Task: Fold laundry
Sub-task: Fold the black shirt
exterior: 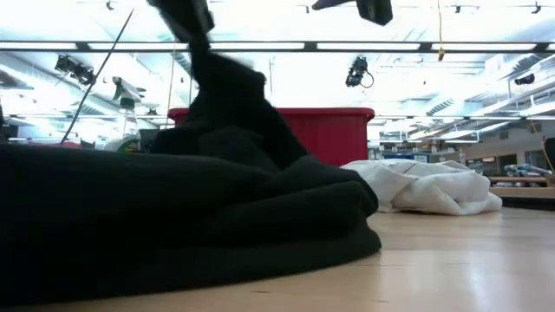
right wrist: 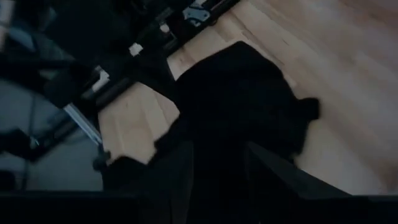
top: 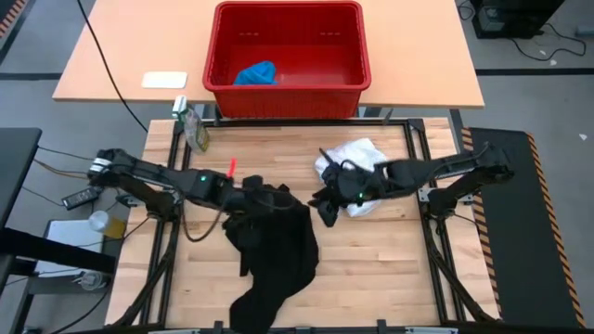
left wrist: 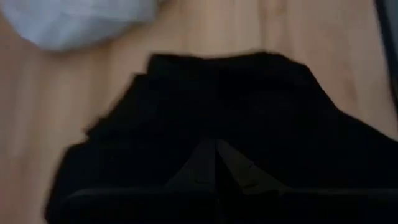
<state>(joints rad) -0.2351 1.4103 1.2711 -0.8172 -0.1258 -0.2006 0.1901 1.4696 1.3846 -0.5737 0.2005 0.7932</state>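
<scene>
Black garment (top: 274,250) lay heaped nearest on the table (top: 390,269), the left gripper (top: 252,197) clamped on its top edge, the right gripper (top: 327,209) half-parted beside it, white garment (top: 357,158) behind, blue garment (top: 255,72) in the red basket (top: 288,93) farthest.

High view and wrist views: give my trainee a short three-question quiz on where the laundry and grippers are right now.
1. True or false: the blue garment lies in the red basket.
2. Which gripper is shut on the black garment? A) left B) right C) neither
3. Fill in: the white garment lies on the table under the ____ arm.

Key:
1. True.
2. A: the left gripper pinches the black cloth; the right gripper has its fingers apart beside the garment's edge.
3. Right.
</scene>
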